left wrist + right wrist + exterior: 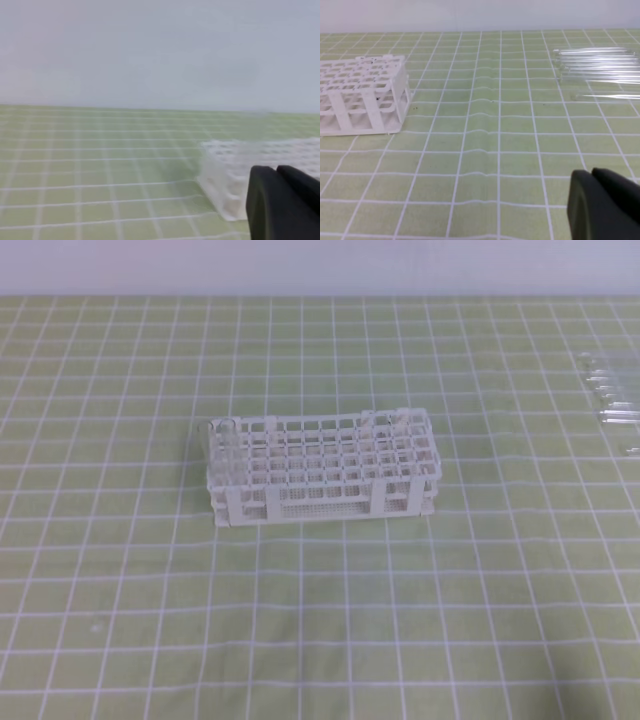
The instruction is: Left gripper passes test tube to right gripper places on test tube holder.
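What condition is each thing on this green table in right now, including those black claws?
test tube holder: upright on the cloth, a few clear tubes at its left end.
bundle of tubes: lying flat, apart from the rack.
left gripper: jaws shut, empty.
right gripper: jaws shut, empty.

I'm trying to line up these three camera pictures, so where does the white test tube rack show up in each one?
Exterior high view: the white rack stands near the middle, slightly left.
Left wrist view: the rack is blurred at the lower right, partly behind the black end effector.
Right wrist view: the rack sits at the left edge, upper half.
Shared landmark: the green grid cloth lies under the rack in all three.
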{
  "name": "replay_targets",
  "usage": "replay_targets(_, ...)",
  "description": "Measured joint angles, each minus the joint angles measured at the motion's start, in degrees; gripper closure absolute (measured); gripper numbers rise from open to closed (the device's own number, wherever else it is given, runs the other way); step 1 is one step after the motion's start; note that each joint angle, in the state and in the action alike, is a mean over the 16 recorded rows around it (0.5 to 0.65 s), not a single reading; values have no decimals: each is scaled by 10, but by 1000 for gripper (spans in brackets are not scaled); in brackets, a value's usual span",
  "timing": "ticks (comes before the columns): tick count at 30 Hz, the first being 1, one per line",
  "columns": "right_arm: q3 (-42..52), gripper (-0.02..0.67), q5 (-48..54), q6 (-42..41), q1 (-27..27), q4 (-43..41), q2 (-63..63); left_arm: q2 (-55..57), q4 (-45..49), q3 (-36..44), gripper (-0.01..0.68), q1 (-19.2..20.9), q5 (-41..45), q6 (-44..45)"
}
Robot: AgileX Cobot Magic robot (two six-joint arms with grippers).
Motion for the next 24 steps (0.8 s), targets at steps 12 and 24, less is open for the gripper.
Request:
replay_targets(12, 0, 665, 0, 1, 0, 0, 0, -9, -13, -1, 675, 110, 7, -10)
replay_targets(24, 0, 665, 0, 1, 0, 1, 0, -9, -110, -3, 675, 112, 53, 83)
